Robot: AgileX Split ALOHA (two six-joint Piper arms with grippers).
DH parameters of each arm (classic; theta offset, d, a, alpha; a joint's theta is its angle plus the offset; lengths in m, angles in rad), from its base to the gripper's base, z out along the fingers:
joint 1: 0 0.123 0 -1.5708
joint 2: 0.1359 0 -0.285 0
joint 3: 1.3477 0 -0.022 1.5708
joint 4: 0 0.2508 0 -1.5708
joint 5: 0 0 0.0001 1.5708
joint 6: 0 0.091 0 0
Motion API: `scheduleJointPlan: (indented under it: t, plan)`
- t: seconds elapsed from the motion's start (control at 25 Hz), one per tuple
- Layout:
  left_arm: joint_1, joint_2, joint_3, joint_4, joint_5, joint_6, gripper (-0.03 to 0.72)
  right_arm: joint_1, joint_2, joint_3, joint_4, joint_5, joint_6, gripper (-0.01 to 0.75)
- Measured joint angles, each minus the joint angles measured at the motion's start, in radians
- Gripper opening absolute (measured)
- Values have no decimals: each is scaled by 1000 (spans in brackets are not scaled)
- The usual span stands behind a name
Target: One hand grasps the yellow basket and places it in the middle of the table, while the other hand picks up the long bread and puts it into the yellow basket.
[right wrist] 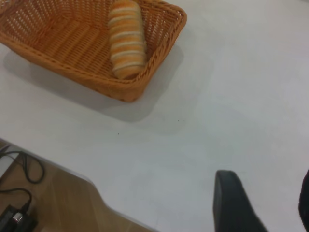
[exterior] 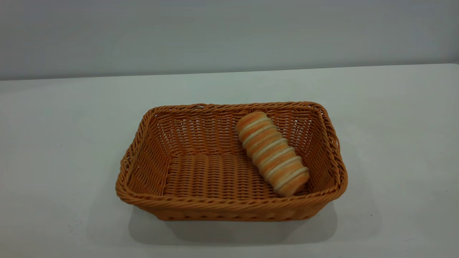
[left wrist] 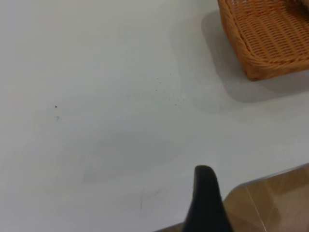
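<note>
The long bread (exterior: 271, 153) lies inside the yellow basket (exterior: 229, 206) at the centre of the frame, its long axis slanting from the far wall toward the near right corner. Both grippers sit off near the table (exterior: 53, 143) edge; I cannot tell their fingers' state.

Orange basket (exterior: 229, 200) — orange-cream striped bread (exterior: 272, 153).

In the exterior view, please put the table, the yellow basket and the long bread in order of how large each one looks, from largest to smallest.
1. The table: it spans the view's whole width.
2. The yellow basket: it stands near the middle of the table.
3. The long bread: it lies inside the basket, toward its right side, clearly shorter than the basket.
</note>
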Motion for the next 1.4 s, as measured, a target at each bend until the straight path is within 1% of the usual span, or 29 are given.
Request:
scheduleJointPlan:
  t: [0.28, 0.4, 0.48, 0.72, 0.84, 0.96, 1.08, 1.2, 1.28, 1.4]
  plan:
    - [0, 0, 0, 0, 0, 0, 585, 0, 0, 0, 0, 0, 0, 377]
    - [6, -5, 0, 0, 0, 0, 585, -26, 0, 0, 0, 0, 0, 377]
    - [40, -15, 0, 0, 0, 0, 585, -79, 0, 0, 0, 0, 0, 377]
    - [194, -20, 0, 0, 0, 0, 585, -266, 0, 0, 0, 0, 0, 377]
    - [255, -20, 0, 0, 0, 0, 585, -334, 0, 0, 0, 0, 0, 377]
    - [300, -20, 0, 0, 0, 0, 585, -397, 0, 0, 0, 0, 0, 377]
    - [312, -20, 0, 0, 0, 0, 585, -478, 0, 0, 0, 0, 0, 377]
    - [312, -20, 0, -1, 0, 0, 585, -545, 0, 0, 0, 0, 0, 377]
    - [312, -20, 0, -1, 0, 0, 585, -570, 0, 0, 0, 0, 0, 377]
    - [312, -20, 0, -1, 0, 0, 585, -573, 0, 0, 0, 0, 0, 377]
